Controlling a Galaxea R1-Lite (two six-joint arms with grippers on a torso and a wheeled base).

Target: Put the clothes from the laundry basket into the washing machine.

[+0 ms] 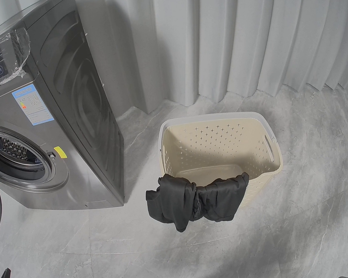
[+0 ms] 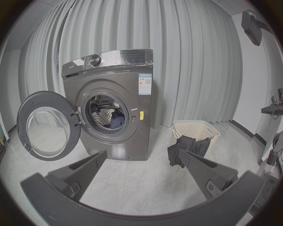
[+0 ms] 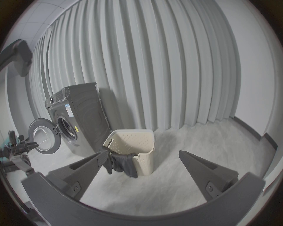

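Pickup stage: a dark garment (image 1: 196,199) hangs over the near rim of the laundry basket (image 1: 217,117); the door (image 2: 47,125) of the washing machine (image 1: 79,115) stands open. Left gripper (image 2: 141,153) and right gripper (image 3: 142,153) are spread wide and empty, well apart from the basket; next, one should probably descend on the bunched fabric and pinch it.

Bright even light, soft shadows, fisheye-warped wrist views.
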